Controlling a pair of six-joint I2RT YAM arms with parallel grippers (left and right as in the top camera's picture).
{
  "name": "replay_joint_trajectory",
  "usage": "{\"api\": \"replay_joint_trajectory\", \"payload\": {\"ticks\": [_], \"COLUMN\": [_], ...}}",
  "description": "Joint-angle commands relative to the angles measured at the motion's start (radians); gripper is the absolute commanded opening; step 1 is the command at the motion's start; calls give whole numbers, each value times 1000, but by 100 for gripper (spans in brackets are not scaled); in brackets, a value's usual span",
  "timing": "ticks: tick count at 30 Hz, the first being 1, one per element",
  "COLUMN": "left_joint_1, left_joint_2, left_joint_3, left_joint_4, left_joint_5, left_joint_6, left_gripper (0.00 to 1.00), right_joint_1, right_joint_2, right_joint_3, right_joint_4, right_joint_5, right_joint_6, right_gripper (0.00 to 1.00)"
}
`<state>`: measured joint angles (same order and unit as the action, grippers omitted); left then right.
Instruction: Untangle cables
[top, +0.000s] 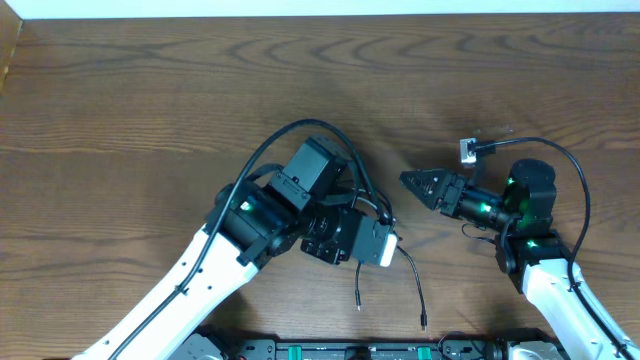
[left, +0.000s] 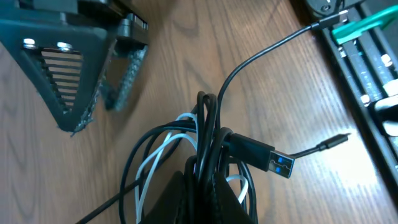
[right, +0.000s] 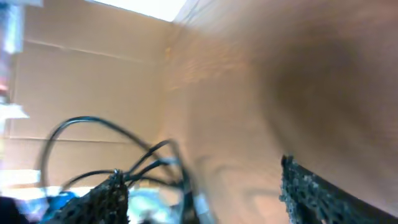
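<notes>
The cables (left: 205, 134) are a tangle of thin black cords and a white cord (left: 152, 163). My left gripper (left: 208, 200) is shut on the bundle at the bottom of the left wrist view. A black USB plug (left: 272, 158) juts right from the bundle, and a small plug end (left: 339, 139) lies beyond it. From overhead, the bundle (top: 383, 212) sits at my left gripper (top: 380, 222), with loose ends (top: 413, 280) trailing toward the front edge. My right gripper (top: 411, 183) is open just right of the bundle, pointing at it. In the blurred right wrist view, cords (right: 177, 163) show between its fingertips (right: 106, 198).
The wooden table (top: 150, 90) stretches left and back. A thick black arm cable (top: 300, 127) arcs over the left arm. A small white camera (top: 467, 150) sits on the right arm's wrist. A black rail with green parts (left: 367, 56) runs along the front edge.
</notes>
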<state>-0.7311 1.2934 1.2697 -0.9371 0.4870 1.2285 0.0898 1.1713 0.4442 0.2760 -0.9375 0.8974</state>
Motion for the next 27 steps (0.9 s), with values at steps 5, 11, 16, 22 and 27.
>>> {"api": "replay_joint_trajectory", "payload": {"ticks": [5,11,16,22,27], "left_joint_1": [1,1,1,0,0], "left_joint_2": [49,51,51,51,51], "left_joint_3": [26,26,26,26,26], "left_joint_4": [55,119,137,137,135], "left_joint_5": [2,37,64,83,97], "left_joint_6": [76,79,81,81,81], "left_gripper": [7,7,7,7,8], "right_joint_1": [11,37,53,55,55], "right_joint_2": [0,0,0,0,1], "right_joint_3": [6,6,6,6,6], "right_joint_4": [1,-11,-26,-26,-26], "right_joint_5": [-143,-126,-108,-108,-104], "right_joint_6": [217,224,224,224,223], "right_gripper": [72,70,63,13,1]}}
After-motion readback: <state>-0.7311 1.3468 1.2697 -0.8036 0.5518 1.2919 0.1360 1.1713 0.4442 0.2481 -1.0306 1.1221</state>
